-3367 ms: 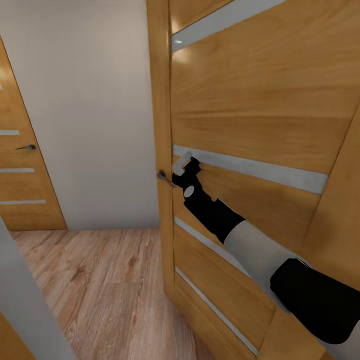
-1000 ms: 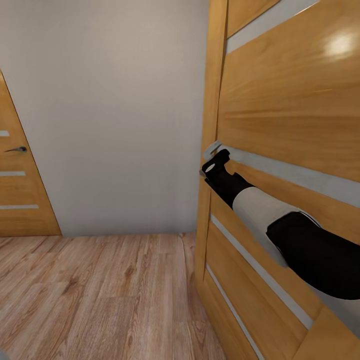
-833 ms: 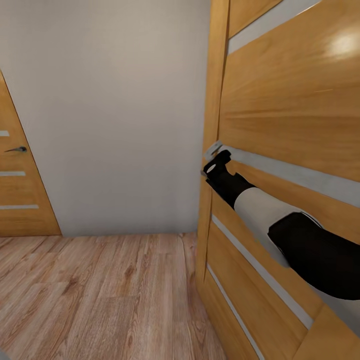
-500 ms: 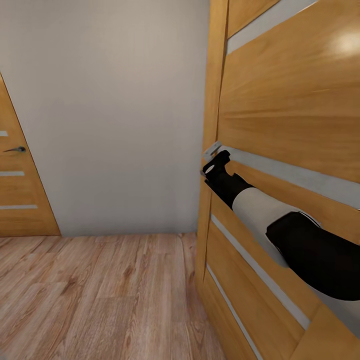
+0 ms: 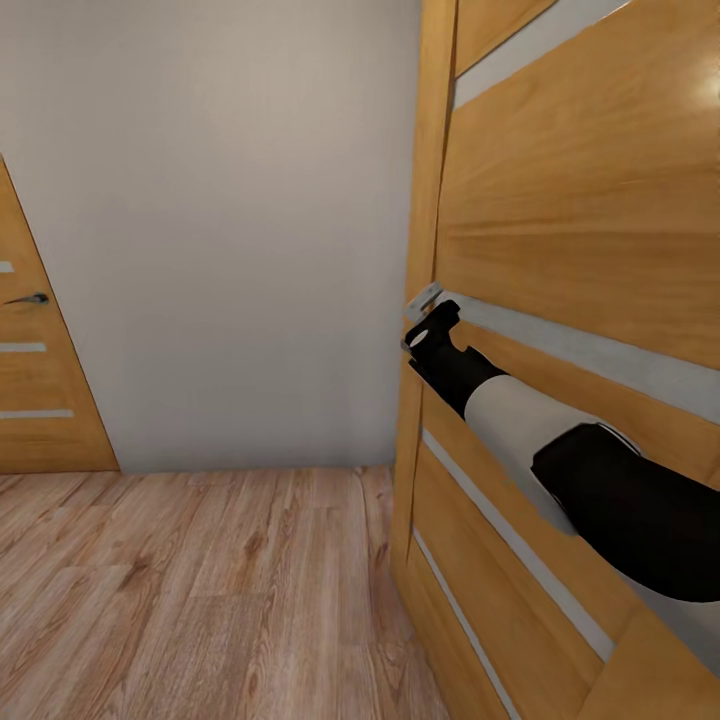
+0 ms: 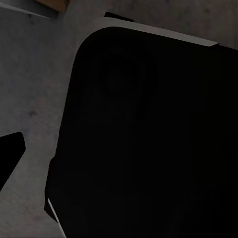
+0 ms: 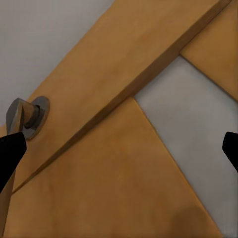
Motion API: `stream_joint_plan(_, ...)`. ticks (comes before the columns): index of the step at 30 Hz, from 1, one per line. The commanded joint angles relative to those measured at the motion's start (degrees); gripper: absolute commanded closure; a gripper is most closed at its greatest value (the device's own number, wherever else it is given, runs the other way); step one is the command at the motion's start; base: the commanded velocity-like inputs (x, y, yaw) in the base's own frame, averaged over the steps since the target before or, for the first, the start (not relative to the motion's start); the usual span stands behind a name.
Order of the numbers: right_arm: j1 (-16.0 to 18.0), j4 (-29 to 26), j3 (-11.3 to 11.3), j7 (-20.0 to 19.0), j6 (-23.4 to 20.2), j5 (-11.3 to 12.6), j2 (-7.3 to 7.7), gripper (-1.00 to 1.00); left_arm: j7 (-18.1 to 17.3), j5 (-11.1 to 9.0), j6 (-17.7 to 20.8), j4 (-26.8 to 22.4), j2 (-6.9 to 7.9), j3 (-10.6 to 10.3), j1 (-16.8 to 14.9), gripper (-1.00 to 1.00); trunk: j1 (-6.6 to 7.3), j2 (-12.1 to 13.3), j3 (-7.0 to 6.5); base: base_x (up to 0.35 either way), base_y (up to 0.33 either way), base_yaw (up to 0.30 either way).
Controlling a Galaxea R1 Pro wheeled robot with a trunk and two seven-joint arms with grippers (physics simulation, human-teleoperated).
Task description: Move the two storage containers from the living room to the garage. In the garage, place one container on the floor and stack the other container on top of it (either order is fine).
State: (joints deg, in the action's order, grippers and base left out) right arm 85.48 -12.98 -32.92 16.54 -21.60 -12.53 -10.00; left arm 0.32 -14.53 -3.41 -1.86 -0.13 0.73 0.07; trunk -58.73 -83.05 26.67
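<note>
The two storage containers are out of view. My right arm reaches forward to a wooden panel door, and my right gripper is at the door's free edge at handle height. In the right wrist view my right gripper is open, its dark fingertips wide apart with the door's panel between them. The metal door handle lies close to one fingertip. In the left wrist view one dark fingertip of the left gripper shows beside a large black shape.
A light wood-plank floor stretches ahead to a plain white wall. A second wooden door with a dark handle stands shut at the far left. The near door fills the right side.
Since 3.4 s ago the near door's edge and my right gripper have shifted right against the wall behind. Over the last second only a slight drift of the view shows.
</note>
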Motion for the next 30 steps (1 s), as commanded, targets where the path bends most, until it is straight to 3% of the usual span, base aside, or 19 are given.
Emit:
stream_joint_plan(1, 0.04, -0.02, 0.14, 0.16, -0.63, -0.75, 0.00, -1.00, 0.03, -0.24, -0.10, -0.07, -0.02, 0.04, 0.02, -1.00, 0.00, -0.03, 0.05, 0.026, 0.000, 0.000)
stream_joint_plan(3, 0.04, -0.02, 1.28, 0.16, -0.63, -1.54, 0.00, -1.00, 0.03, -0.24, -0.10, -0.07, 0.02, 0.01, 0.03, -1.00, 0.00, -0.03, 0.05, 0.143, 0.000, 0.000)
stream_joint_plan(13, 0.04, 0.03, 1.25, 0.23, -0.63, -1.54, 0.10, -1.00, 0.03, -0.24, -0.10, -0.07, 0.04, 0.03, 0.03, -1.00, 0.00, -0.03, 0.05, 0.263, 0.000, 0.000)
stream_joint_plan(30, 0.04, 0.06, 1.27, 0.25, -1.36, -1.54, 0.22, -1.00, 0.03, -0.29, -0.10, -0.07, 0.04, 0.06, 0.02, -1.00, 0.00, -0.03, 0.05, 0.019, 0.000, 0.000)
